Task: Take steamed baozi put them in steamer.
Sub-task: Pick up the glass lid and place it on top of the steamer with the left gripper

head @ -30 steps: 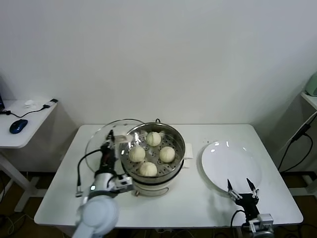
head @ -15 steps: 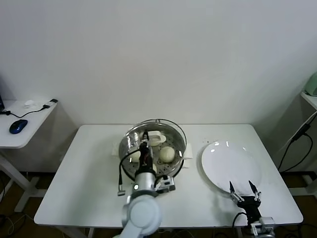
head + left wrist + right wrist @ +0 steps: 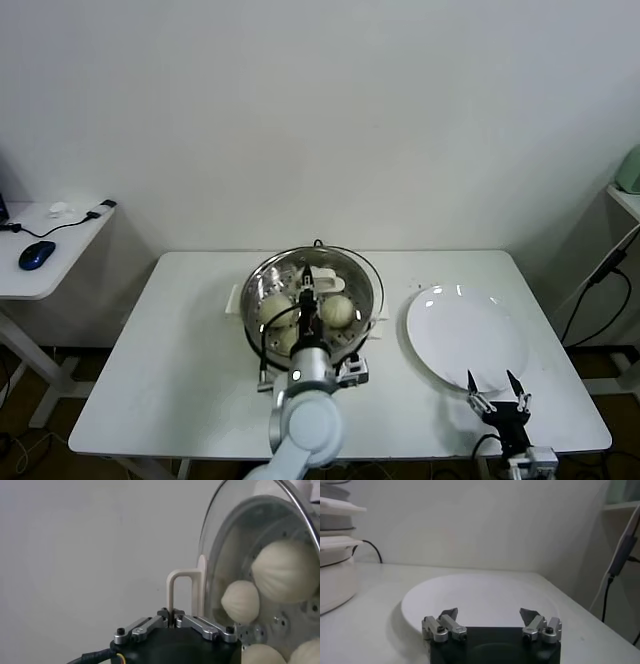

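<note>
The left gripper [image 3: 309, 281] is extended forward at centre with jaws clamped tight; the right gripper [image 3: 494, 385] is held low, jaws spread.

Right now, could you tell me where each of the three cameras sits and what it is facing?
Head view: high on the robot, looking forward and down at the white table, the steamer and the plate; both arms show.
Left wrist view: behind the left gripper, shut on the glass lid by its handle, looking at baozi in the steamer.
Right wrist view: behind the open right gripper, low at the table's near edge, facing the plate.
Shared: head and left wrist views both show lid and baozi.
</note>
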Robot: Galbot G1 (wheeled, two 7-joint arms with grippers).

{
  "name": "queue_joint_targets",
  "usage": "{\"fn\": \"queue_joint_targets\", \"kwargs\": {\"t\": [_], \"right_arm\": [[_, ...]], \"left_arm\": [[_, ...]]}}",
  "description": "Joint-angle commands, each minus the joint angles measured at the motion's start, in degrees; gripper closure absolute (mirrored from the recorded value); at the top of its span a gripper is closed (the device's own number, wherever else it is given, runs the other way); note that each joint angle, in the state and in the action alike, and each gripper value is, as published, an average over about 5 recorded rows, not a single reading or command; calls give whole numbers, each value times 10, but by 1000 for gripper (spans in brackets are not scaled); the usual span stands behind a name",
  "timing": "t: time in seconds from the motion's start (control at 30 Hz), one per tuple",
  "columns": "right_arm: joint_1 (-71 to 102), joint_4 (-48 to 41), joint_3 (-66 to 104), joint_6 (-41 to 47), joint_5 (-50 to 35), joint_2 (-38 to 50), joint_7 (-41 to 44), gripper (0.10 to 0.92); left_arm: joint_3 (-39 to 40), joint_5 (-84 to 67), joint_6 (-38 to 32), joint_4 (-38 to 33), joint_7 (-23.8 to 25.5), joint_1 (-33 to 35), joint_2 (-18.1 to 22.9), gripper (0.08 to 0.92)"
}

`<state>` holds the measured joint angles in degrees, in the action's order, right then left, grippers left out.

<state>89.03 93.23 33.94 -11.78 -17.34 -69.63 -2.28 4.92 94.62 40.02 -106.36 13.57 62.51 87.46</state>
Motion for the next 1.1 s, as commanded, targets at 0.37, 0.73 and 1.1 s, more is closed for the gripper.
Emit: {"fn": "queue_joint_targets", "kwargs": {"t": [0.37,0.73,1.1], "right_arm": [[0,-5,0,-20,12,-10,1,202],[3,0,1,-25,18,-10,2,203],[10,12,4,-1,-1,4,14,203]], "left_arm": [[-15,11,4,29,-8,-3,-8,866],[-19,-3,4,37,-19,-5,-6,720],[-19,-13,3,12,-15,-4,-20,408]]}}
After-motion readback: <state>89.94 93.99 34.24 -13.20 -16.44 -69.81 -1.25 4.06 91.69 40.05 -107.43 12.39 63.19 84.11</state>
